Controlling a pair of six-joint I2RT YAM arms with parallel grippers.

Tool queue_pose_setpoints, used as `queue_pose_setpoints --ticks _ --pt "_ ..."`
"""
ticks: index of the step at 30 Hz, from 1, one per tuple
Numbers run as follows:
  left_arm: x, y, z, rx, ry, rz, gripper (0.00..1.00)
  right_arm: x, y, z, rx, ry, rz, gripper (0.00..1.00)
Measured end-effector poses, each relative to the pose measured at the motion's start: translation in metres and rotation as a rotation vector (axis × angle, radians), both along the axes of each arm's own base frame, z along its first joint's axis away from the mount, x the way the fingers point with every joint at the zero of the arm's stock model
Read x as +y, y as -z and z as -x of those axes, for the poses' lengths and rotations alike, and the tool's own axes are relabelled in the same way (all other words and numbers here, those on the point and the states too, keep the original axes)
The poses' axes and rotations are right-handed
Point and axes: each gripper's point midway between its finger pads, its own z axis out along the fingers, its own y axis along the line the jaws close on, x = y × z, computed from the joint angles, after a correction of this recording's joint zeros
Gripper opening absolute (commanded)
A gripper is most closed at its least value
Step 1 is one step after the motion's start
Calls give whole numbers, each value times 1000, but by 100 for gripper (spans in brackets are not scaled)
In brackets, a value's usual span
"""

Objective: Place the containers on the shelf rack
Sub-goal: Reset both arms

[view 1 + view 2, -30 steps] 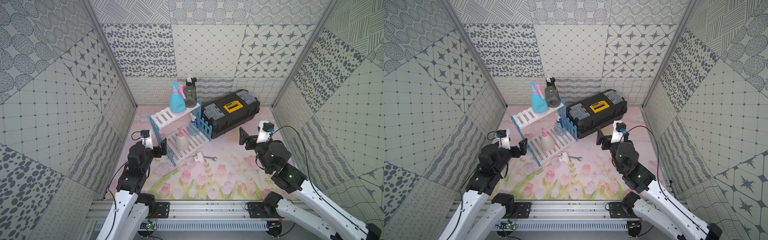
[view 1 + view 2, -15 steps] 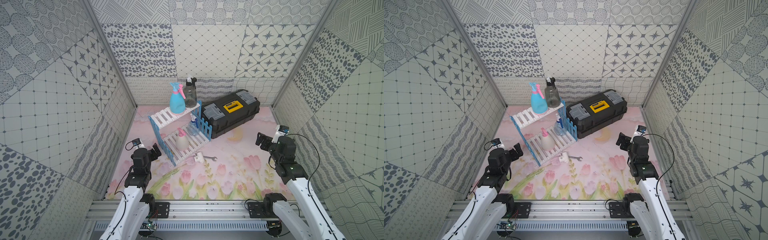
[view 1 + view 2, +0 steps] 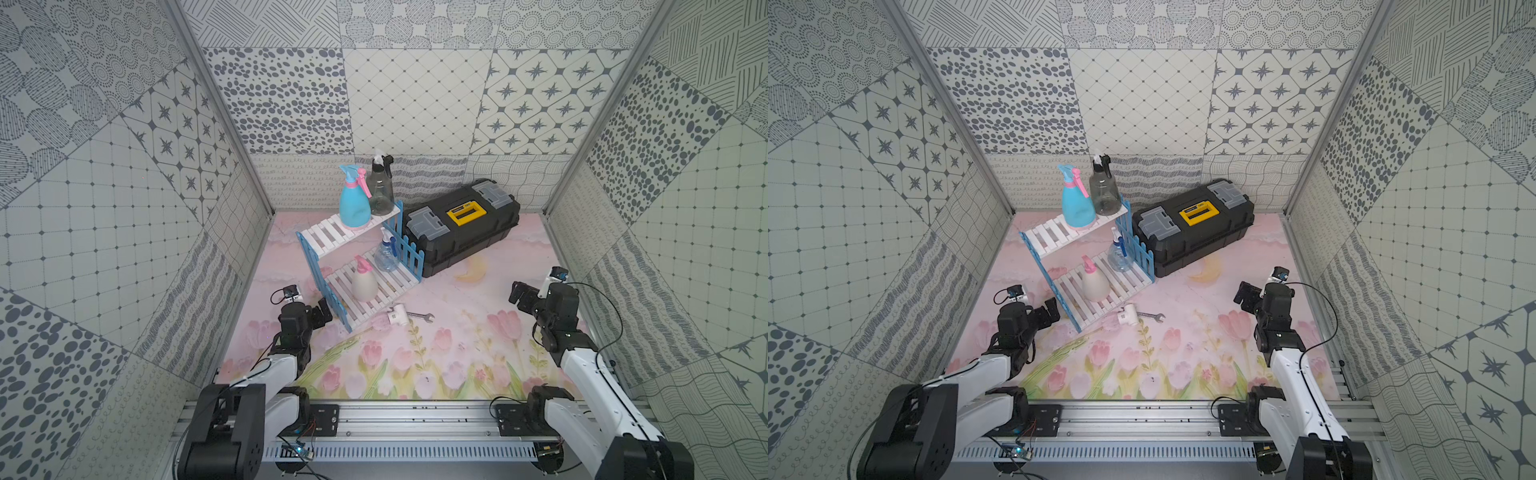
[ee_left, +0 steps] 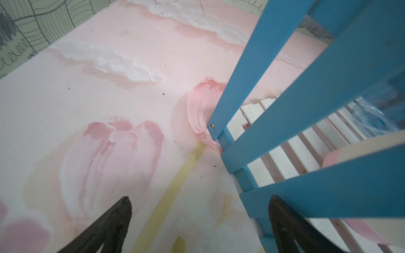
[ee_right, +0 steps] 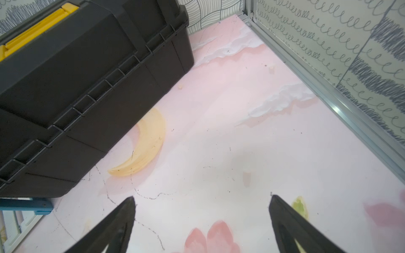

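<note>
— containers (image 3: pixel 354 206), where are yours?
— all four upright on your shelf rack (image 3: pixel 322 237), two per tier.
— your grippers?
— left gripper (image 3: pixel 322 314) just beside the rack, right gripper (image 3: pixel 521 296) well apart; fingers apart, empty.

place: robot lab cell | patterned panels (image 3: pixel 386 104) are enclosing it | aluminium rail (image 3: pixel 415 419) is spanning frame bottom | floral mat (image 3: pixel 457 361) is covering floor
</note>
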Motion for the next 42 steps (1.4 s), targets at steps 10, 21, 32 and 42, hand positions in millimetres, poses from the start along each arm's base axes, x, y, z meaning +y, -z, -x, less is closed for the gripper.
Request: queue_pose_setpoints --ticks 10,21,32,42 --pt "-8 21 -36 -17 91 -42 99 6 22 -20 -91 -79 64 97" --pt "-18 -9 -76 -68 156 -106 99 20 30 -48 -179 -179 110 97" --pt "-18 -9 -78 -61 163 -122 99 18 7 -68 -180 -187 191 97" --pt "-18 -9 -78 -59 169 -135 99 30 26 -79 -167 -258 169 97"
